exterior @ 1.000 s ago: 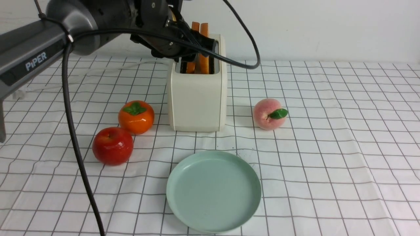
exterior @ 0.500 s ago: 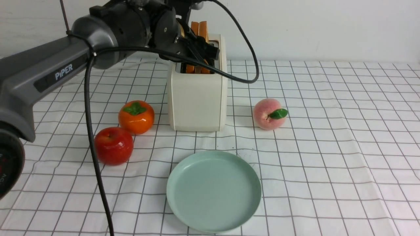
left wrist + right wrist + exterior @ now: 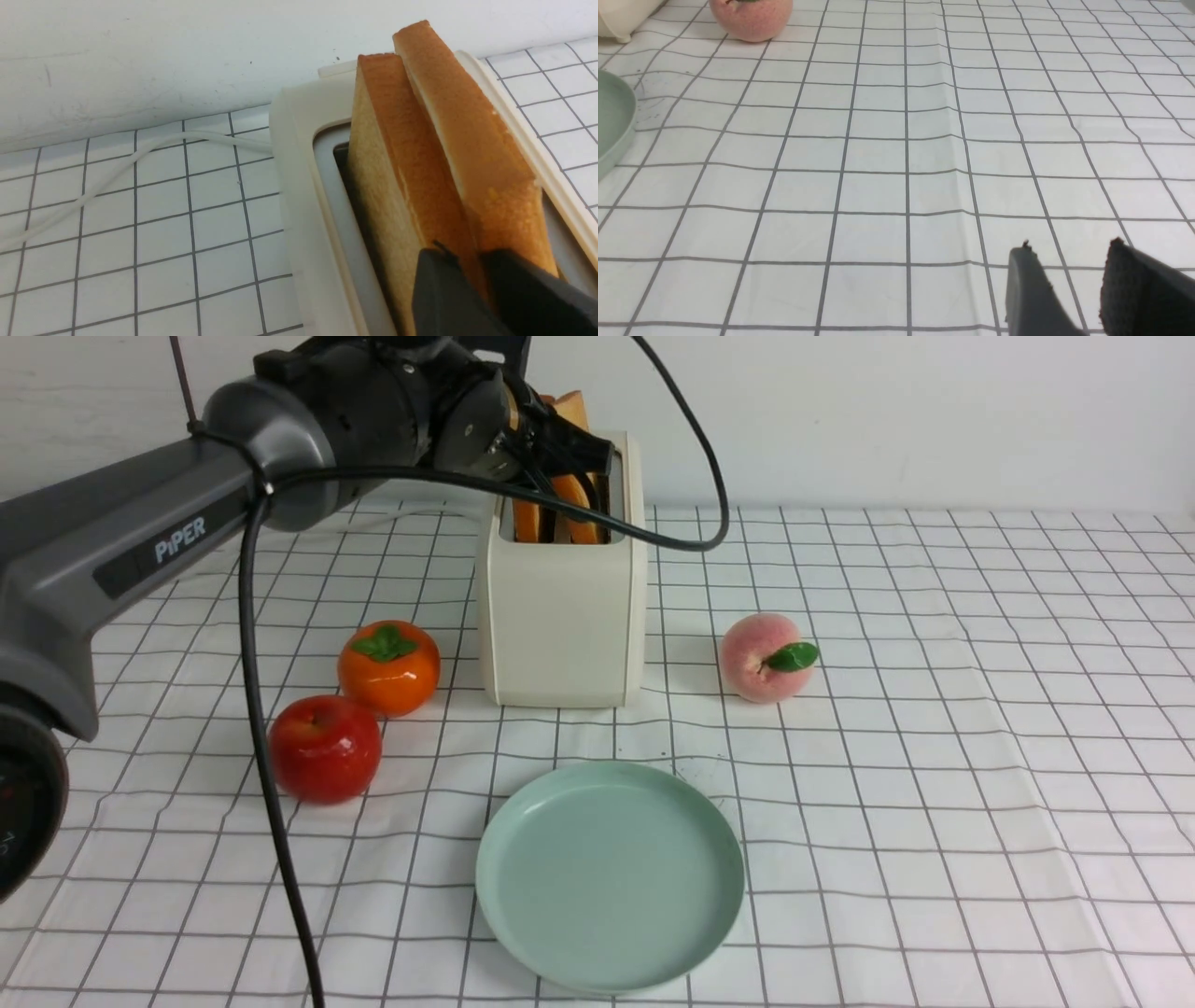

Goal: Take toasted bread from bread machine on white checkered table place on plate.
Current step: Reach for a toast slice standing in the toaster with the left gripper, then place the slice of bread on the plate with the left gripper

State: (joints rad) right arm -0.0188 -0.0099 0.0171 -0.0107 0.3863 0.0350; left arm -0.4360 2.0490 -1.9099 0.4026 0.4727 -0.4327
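Left wrist view: both slices of toasted bread (image 3: 420, 154) stand in the bread machine (image 3: 560, 616) slots, tops leaning together. The left gripper (image 3: 467, 256) has its black fingers nearly closed, pinching the crust edge of one slice. A white cord (image 3: 117, 172) trails on the cloth behind.

Front view: the left arm covers that grasp. The plate (image 3: 609, 875) lies bare on the white checkered table (image 3: 934, 756), in front of the bread machine.

The right gripper (image 3: 1070, 245) appears in the right wrist view only, fingers apart, holding nothing, above cloth.
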